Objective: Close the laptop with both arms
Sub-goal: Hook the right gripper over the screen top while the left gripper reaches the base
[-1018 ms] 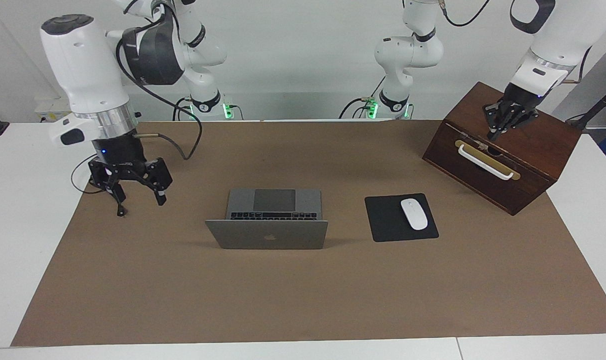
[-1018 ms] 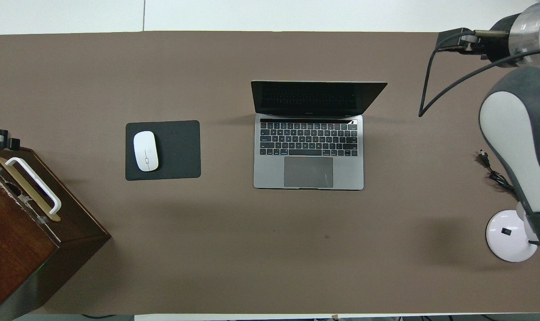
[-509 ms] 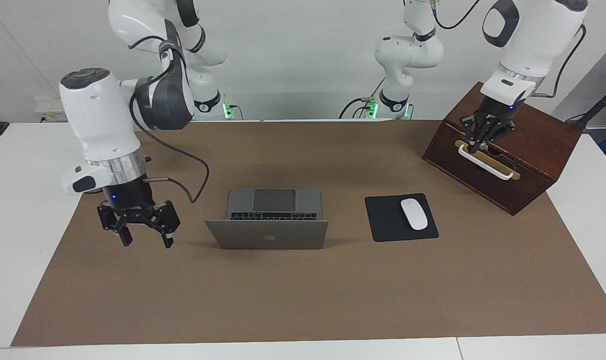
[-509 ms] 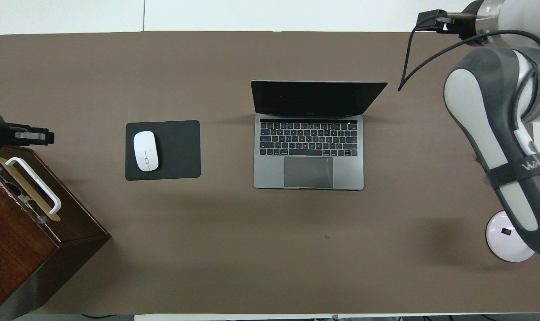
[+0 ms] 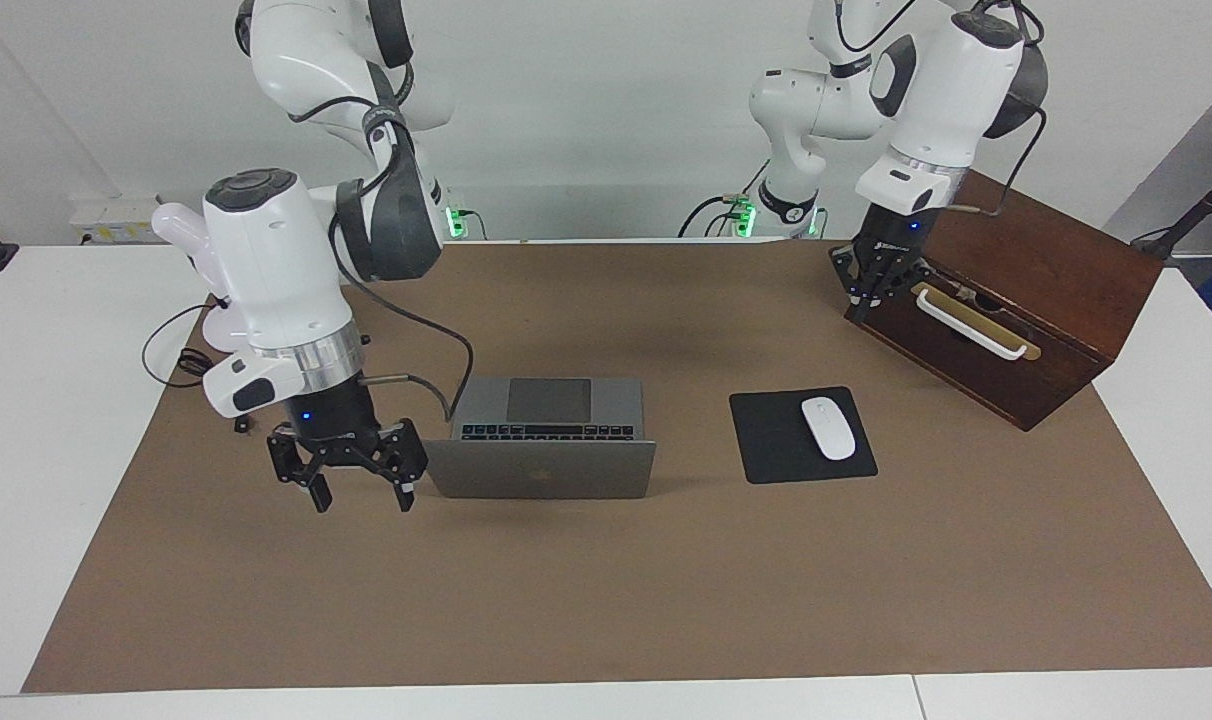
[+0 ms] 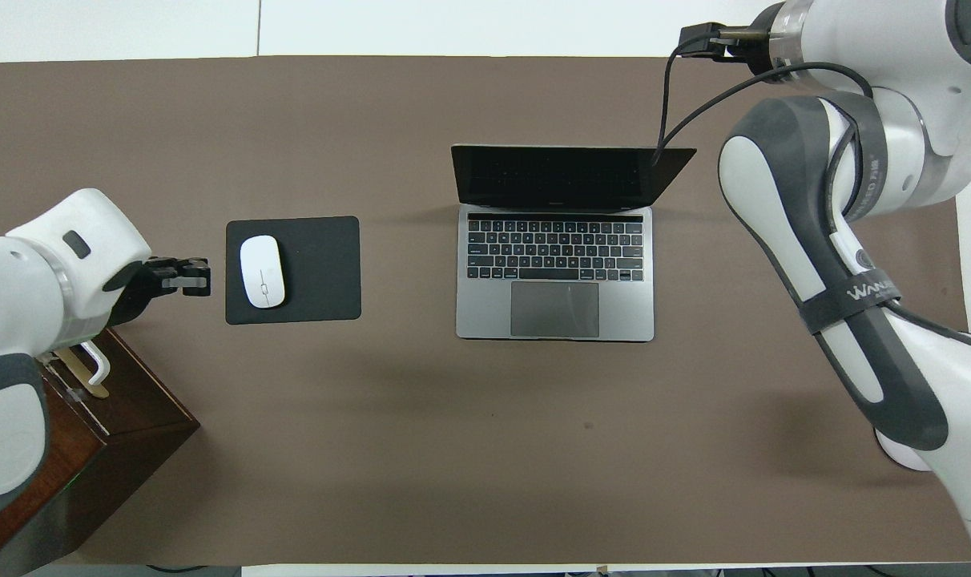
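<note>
The silver-grey laptop [image 5: 541, 468] stands open in the middle of the brown mat, its lid upright with the logo side toward the facing camera; the overhead view shows its keys and trackpad [image 6: 555, 272]. My right gripper [image 5: 361, 500] is open, fingers pointing down, well above the mat just beside the lid's edge at the right arm's end, not touching it. In the overhead view it is near the top edge, above and to the right of the lid. My left gripper [image 5: 871, 300] hangs by the front face of the wooden box; in the overhead view it [image 6: 187, 276] is beside the mouse pad.
A dark wooden box [image 5: 1026, 290] with a white handle [image 5: 969, 322] stands at the left arm's end of the table. A black mouse pad [image 5: 766, 440] with a white mouse [image 5: 828, 427] lies between the box and the laptop. A brown mat [image 5: 606, 600] covers the table.
My right gripper has swung in and down toward the laptop's lid edge. My left gripper has come off the top of the box and moved toward the table's middle.
</note>
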